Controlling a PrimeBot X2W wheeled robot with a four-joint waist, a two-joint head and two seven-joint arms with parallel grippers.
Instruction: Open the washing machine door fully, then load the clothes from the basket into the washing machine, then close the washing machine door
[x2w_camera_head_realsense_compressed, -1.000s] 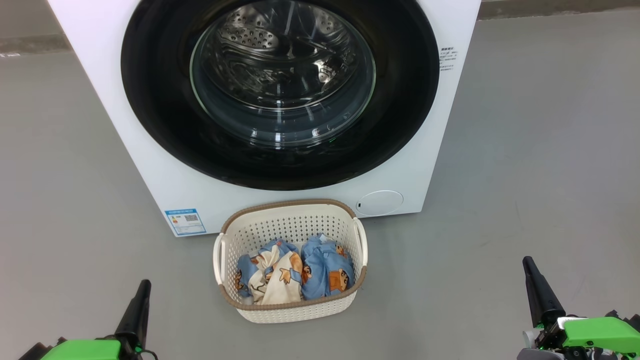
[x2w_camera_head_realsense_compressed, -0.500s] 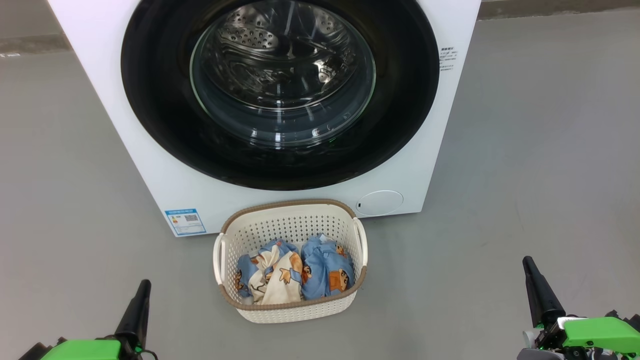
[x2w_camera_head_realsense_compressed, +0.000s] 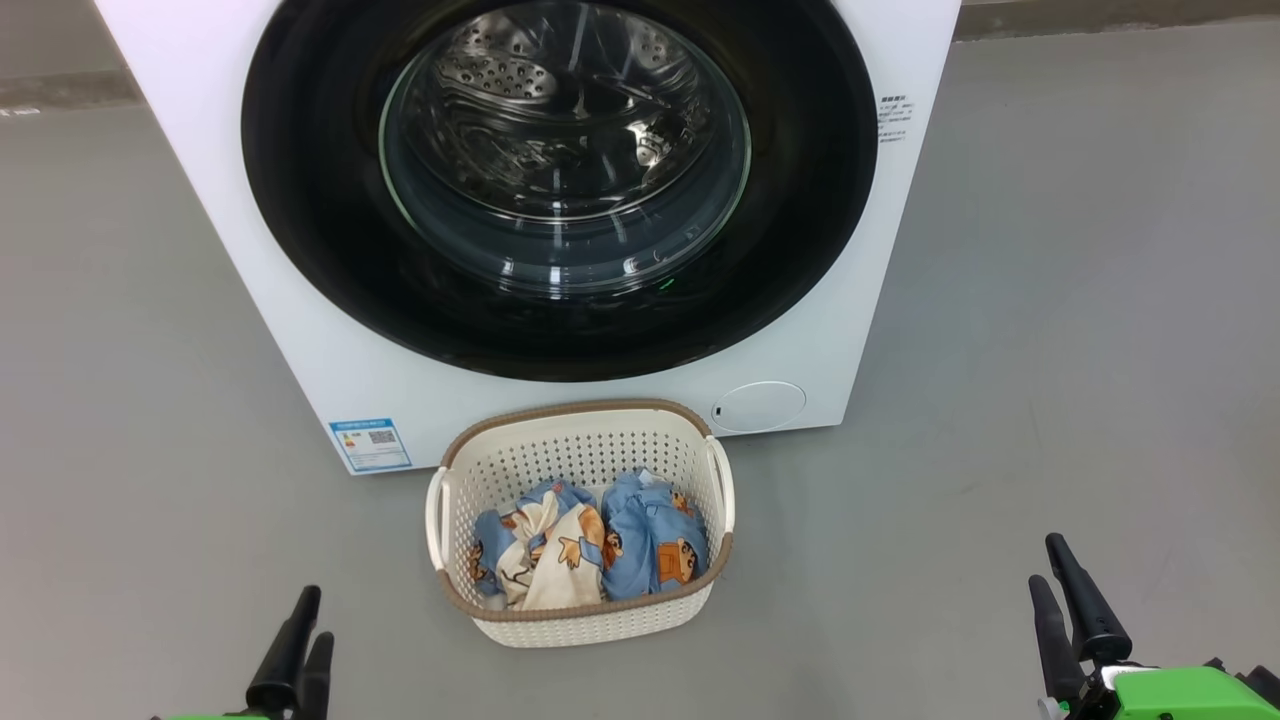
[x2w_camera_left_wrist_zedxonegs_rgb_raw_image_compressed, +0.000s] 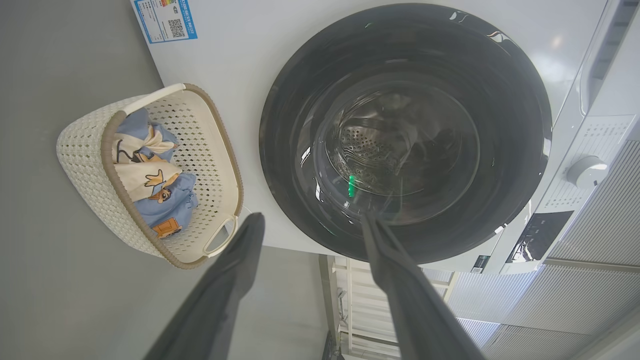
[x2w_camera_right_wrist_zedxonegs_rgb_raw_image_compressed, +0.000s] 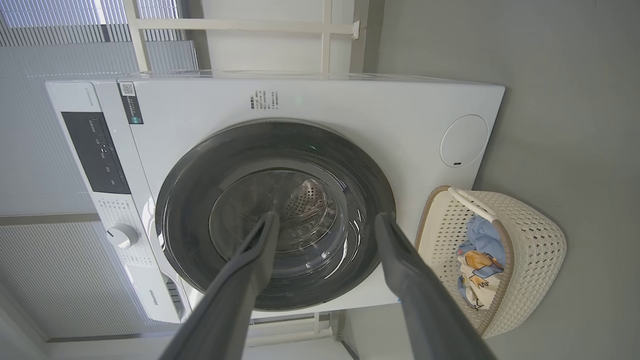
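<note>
- On the floor (x2w_camera_head_realsense_compressed: 1050, 300), just before the washer (x2w_camera_head_realsense_compressed: 300, 390), stands the basket (x2w_camera_head_realsense_compressed: 580, 625), upright, with the clothes (x2w_camera_head_realsense_compressed: 590, 545) bundled inside.
- Door (x2w_camera_head_realsense_compressed: 300, 200): closed flush in the washer front, above the basket.
- Left gripper (x2w_camera_head_realsense_compressed: 316, 615): fingers spread, empty, well apart from the basket on its near left.
- Right gripper (x2w_camera_head_realsense_compressed: 1044, 560): likewise spread and empty, well apart on the basket's near right.
- Head view cuts off the washer's top and each gripper below its fingers; reflections on the door glass blur the drum (x2w_camera_head_realsense_compressed: 500, 70).
</note>
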